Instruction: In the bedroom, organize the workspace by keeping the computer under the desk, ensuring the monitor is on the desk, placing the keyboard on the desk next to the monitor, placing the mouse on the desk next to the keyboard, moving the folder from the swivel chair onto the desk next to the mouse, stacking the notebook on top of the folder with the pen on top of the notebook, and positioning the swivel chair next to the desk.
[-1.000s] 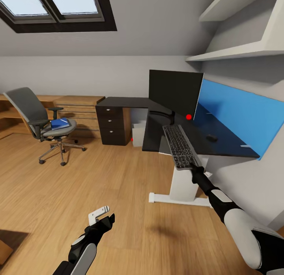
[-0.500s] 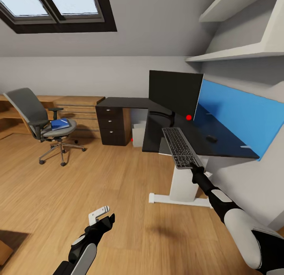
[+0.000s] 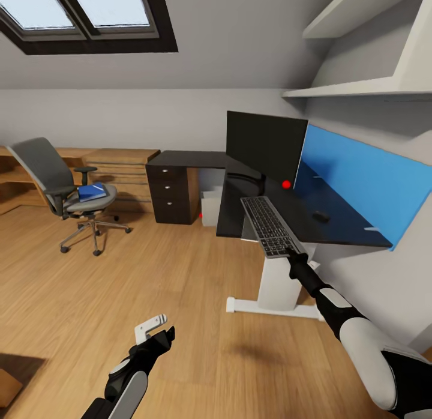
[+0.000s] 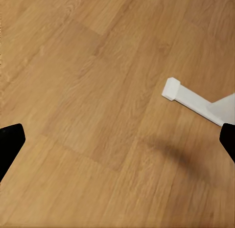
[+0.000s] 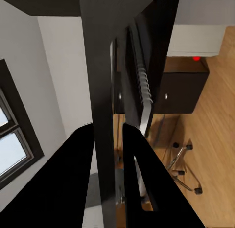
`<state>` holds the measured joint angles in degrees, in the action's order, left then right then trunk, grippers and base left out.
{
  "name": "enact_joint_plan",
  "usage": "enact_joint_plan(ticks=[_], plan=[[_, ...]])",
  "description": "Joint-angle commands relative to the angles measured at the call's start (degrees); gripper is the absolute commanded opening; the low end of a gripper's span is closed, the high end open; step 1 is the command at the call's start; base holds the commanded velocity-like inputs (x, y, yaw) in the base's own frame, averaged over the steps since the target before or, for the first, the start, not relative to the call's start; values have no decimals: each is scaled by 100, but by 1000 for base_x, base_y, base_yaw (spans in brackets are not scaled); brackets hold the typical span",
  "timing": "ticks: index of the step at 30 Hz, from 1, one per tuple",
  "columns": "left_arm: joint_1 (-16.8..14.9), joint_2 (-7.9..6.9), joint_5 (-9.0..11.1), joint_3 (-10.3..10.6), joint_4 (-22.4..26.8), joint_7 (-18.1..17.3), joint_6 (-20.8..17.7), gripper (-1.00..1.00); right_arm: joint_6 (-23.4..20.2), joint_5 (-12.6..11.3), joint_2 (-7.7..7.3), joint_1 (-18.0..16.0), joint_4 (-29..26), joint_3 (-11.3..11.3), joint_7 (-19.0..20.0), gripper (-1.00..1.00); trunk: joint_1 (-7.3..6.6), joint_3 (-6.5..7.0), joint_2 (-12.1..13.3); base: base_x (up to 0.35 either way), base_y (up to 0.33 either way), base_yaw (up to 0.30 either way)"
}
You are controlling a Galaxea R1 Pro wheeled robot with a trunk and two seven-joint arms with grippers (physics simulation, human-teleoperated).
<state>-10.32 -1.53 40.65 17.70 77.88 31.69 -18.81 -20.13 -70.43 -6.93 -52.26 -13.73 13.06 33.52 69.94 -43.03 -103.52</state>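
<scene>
The keyboard (image 3: 267,226) was gripped at its near end by the right gripper (image 3: 294,254), whose fingers (image 5: 139,184) pinched it, one on each side of the thin slab as seen edge-on in the right wrist view. It hung over the front edge of the desk (image 3: 336,224), its far end above the black top near the ring base of the monitor (image 3: 266,144), though whether it touched the desk surface could not be told from the head view. The monitor stood upright on the desk in front of the blue wall panel (image 3: 372,185), a red dot at its lower corner. The mouse (image 3: 321,215) lay on the desk to the right of the keyboard, apart from it. The computer (image 3: 210,206) sat on the floor under the desk, beside the black drawer unit (image 3: 170,192). Well away to the left, the swivel chair (image 3: 69,188) stood on the wooden floor (image 3: 150,269) before a light-wood drawer chest (image 3: 123,167), carrying the folder (image 3: 93,192) on its seat; anything lying on the folder was too small to make out. The left gripper (image 3: 157,326) hovered low over the bare floor with its fingers (image 4: 10,142) spread wide and empty, the desk's white foot (image 4: 188,98) showing in the left wrist view
</scene>
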Motion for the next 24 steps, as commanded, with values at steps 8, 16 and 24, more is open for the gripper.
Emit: enact_joint_plan(ticks=[8, 16, 24], plan=[[-5, -5, 39, 27, -81, 48, -9, 100, -53, -33, 25, -4, 9, 1, 14, -100, -177, 175, 320, 0, 0, 40], [-5, -7, 24, 26, -447, 20, -4, 100, -45, -8, 90, -4, 11, -17, 14, -100, -177, 241, 320, 0, 0, 90], [-5, -23, -5, -3, -663, 5, 10, 100, -2, 623, 386, -4, -62, -15, 45, -100, -177, 308, 320, 14, 128, 107]])
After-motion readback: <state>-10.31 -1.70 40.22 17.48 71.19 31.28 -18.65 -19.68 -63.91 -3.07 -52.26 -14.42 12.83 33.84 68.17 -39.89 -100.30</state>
